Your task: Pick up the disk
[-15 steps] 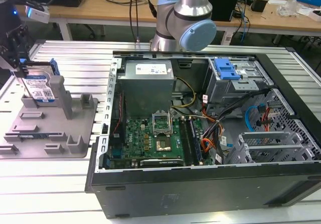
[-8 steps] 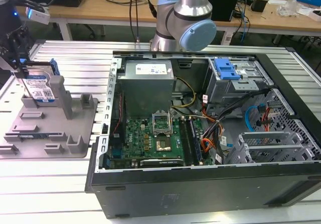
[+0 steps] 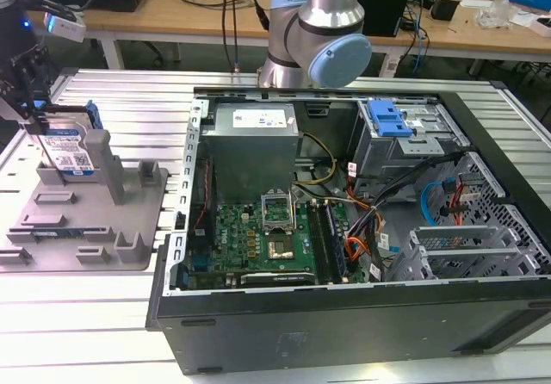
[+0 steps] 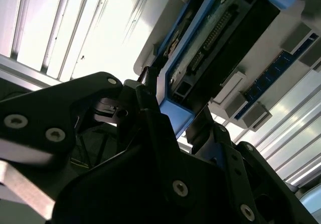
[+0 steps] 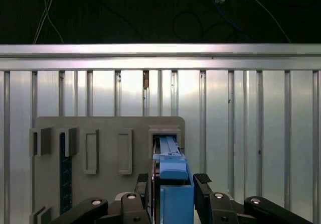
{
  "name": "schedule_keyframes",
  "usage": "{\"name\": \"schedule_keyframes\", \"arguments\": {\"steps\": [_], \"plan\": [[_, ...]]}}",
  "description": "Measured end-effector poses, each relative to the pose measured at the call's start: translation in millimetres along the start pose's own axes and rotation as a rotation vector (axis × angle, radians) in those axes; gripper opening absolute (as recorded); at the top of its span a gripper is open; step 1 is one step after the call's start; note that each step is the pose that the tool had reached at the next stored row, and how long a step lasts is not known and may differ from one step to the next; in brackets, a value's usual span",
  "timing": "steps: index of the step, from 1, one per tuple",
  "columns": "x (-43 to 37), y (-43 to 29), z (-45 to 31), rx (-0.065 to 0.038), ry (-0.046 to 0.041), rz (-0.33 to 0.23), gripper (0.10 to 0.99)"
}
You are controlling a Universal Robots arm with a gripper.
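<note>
A robot arm's hand (image 5: 173, 180) is closing on the disk (image 3: 69, 153), which is standing on edge directly beneath it in a slot of the grey fixture tray (image 3: 86, 238) on the ribbed metal desk (image 3: 129, 91). In the first wrist view the two fingers (image 5: 202, 181) are sitting narrowly apart, one flat against each broad face of the drive with no gap showing, and its blue side rail is running up between them; by that reading the hand is gripping the disk near its upper edge. The disk's lower part is sitting just beside a grey upright post (image 3: 99, 156) of the tray, off to one side of the hand.

The grip is looking shallow, taking only the top of a smooth, heavy metal slab, so the drive may be at risk of slipping or swinging between the fingers. If it is tilting in the slot, its lower edge or rail could be catching on the post and dragging the tray.
</note>
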State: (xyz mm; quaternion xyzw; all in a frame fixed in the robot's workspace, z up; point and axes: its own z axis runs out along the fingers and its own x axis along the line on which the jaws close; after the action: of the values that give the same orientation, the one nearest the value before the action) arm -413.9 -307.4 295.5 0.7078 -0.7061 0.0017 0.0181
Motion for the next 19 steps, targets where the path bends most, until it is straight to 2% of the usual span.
{"name": "schedule_keyframes", "arguments": {"steps": [5, 7, 19], "plan": [[0.0, 0.1, -0.1, 0.0, 0.0001, 0.0, 0.467], [0.0, 0.2, -0.1, 0.0, 0.0002, 0.0, 0.365], [0.9, 0.3, -0.5, 0.0, 0.0, 0.0, 0.365]]}}
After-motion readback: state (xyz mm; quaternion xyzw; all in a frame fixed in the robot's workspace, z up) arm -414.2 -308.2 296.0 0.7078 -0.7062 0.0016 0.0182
